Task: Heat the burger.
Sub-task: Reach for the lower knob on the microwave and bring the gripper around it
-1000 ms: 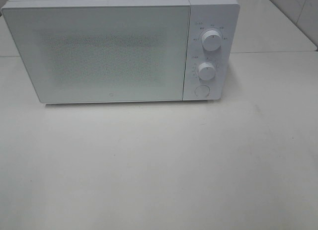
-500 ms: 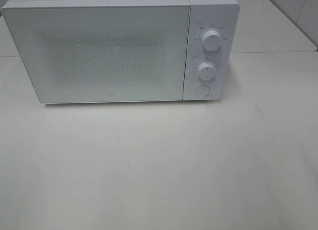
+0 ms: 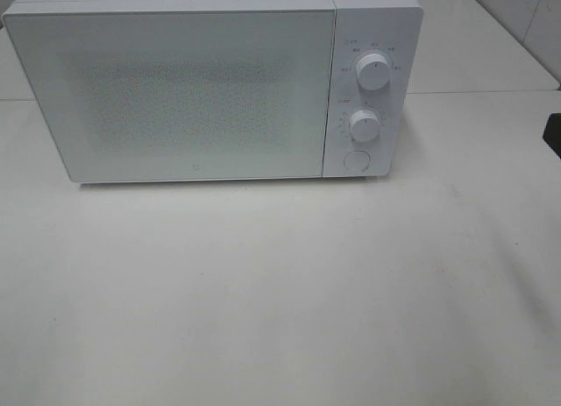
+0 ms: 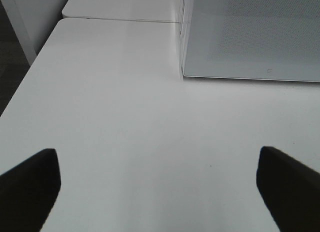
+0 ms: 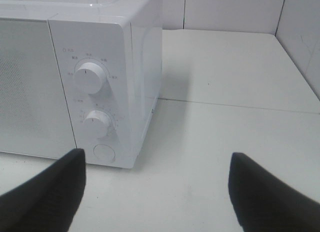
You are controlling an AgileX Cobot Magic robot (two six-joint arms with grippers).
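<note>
The burger is out of view in every frame. A white microwave [image 3: 175, 90] stands at the back of the table with its door shut. My left gripper [image 4: 160, 192] hovers over bare tabletop near the microwave's front left corner [image 4: 182, 74]; its dark fingers stand wide apart with nothing between them. My right gripper [image 5: 157, 192] faces the microwave's control panel [image 5: 95, 91], open and empty. In the exterior high view only a dark bit of the right arm [image 3: 554, 132] shows at the right edge.
The control panel carries two round knobs [image 3: 373, 73] [image 3: 363, 124] and a round button [image 3: 355, 160]. The white table [image 3: 280, 292] stretches in front. A tiled wall [image 5: 235, 9] rises behind, and the table's left edge [image 4: 30, 76] drops off.
A dark bit of the right arm has come into the right edge of the exterior high view. The microwave has not moved.
</note>
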